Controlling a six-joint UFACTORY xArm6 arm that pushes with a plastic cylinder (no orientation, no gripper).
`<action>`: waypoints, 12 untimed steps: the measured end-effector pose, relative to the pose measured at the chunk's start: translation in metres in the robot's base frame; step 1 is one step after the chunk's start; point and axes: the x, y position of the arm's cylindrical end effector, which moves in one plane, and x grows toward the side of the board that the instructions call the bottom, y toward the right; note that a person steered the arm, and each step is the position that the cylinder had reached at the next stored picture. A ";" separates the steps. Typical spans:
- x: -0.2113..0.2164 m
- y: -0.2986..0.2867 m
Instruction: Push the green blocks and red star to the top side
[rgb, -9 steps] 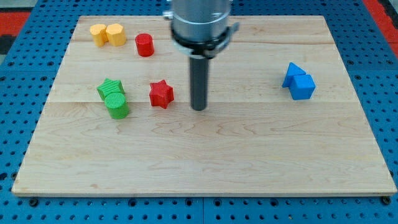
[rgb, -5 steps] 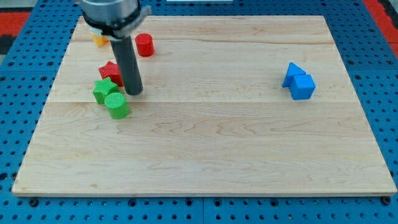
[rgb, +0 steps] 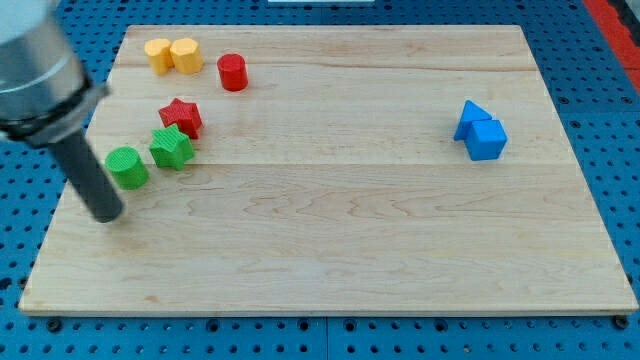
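The red star (rgb: 182, 117) lies on the wooden board (rgb: 330, 250) at the upper left. The green star (rgb: 171, 147) sits just below it, touching or nearly touching. The green cylinder (rgb: 127, 167) stands to the left of the green star, close beside it. My tip (rgb: 106, 214) rests on the board below and slightly left of the green cylinder, a short gap away from it. The rod slants up toward the view's left edge.
Two yellow blocks (rgb: 172, 54) sit side by side near the top left corner. A red cylinder (rgb: 232, 72) stands to their right. A blue triangle and a blue cube (rgb: 480, 131) sit together at the right side.
My tip swept from the board's middle to the left, pushing the red star up-left and then the green cylinder left of the green star. It now sits below the green cylinder.
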 end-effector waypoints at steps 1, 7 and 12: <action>-0.020 -0.037; -0.051 0.073; -0.107 0.078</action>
